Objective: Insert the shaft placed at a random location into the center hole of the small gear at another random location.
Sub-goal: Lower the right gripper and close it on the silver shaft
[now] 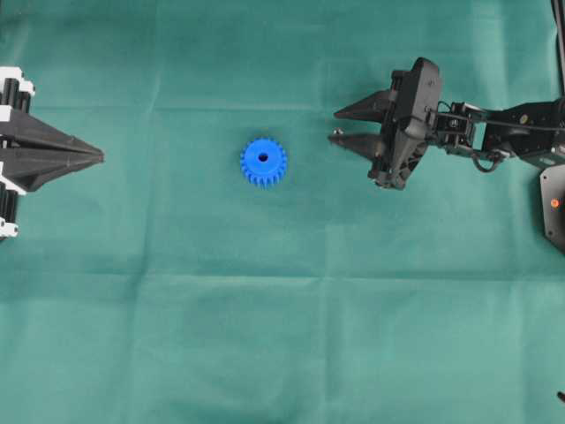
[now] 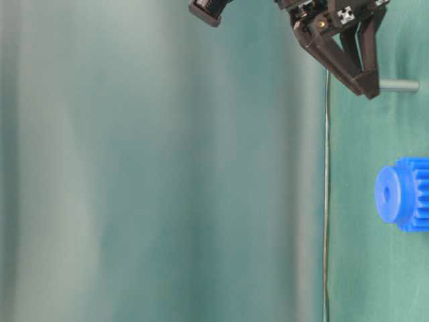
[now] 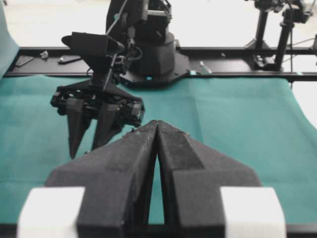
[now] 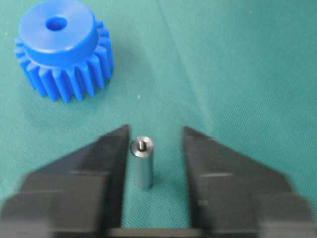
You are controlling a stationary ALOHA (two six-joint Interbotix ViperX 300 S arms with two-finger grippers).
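The small gear, bright blue and toothed, lies flat on the green cloth with its center hole facing up; it also shows in the right wrist view. The shaft, a short silver pin, stands upright between the fingers of my right gripper. It sits close against the left finger, and a clear gap separates it from the right finger. From above, the shaft is right of the gear, at the tips of the right gripper. My left gripper rests shut at the far left, holding nothing.
Green cloth covers the whole table. The right arm's black base plate sits at the right edge. Black stands and rails line the far side behind the cloth.
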